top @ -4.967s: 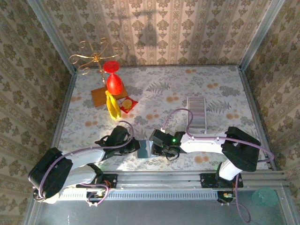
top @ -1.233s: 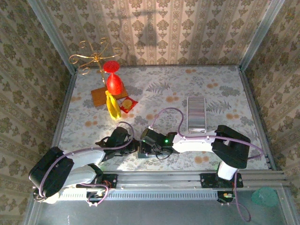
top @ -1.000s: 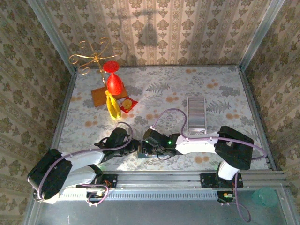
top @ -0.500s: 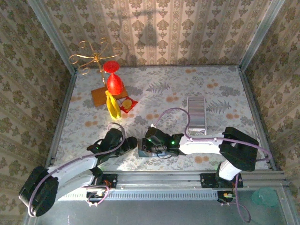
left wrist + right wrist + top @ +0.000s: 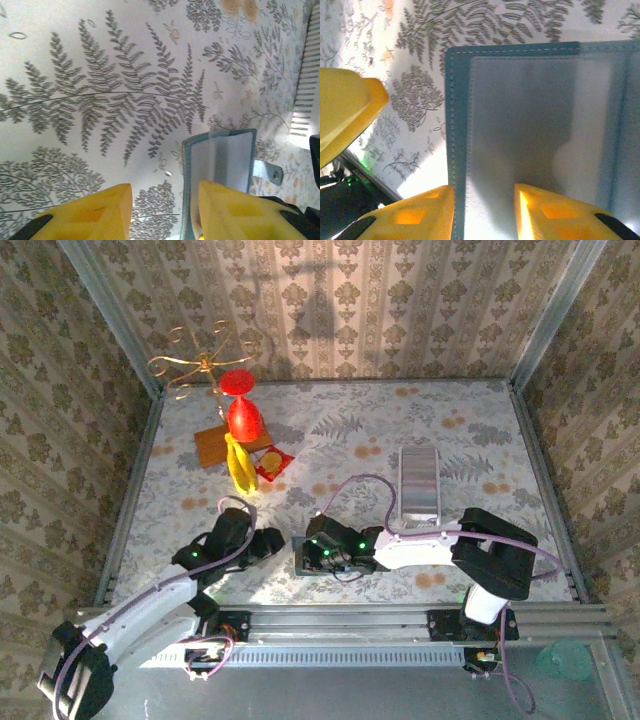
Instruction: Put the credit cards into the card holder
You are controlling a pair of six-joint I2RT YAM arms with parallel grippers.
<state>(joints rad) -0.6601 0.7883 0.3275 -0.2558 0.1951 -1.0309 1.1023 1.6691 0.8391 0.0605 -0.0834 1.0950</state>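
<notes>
Dark-teal flat card holder (image 5: 302, 560): lies open on floral table (image 5: 350, 440), near edge.
Left fingers (image 5: 90, 212): apart, holder's edge in their gap.
Right fingers (image 5: 405, 217): apart, straddling stitched border; wrist view reveals clear sleeve (image 5: 530, 130).

Left arm (image 5: 150, 595), right arm (image 5: 425, 545): white, black joints, purple cables (image 5: 370, 478); yellow end effector fingers (image 5: 235, 207); perhaps green LEDs (image 5: 326, 550).

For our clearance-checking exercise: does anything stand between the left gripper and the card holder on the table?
Nothing visible does. In the left wrist view the card holder lies open just ahead of the left gripper, with the right gripper close beside it. The right gripper hangs over the holder's near side, not between them.
</notes>
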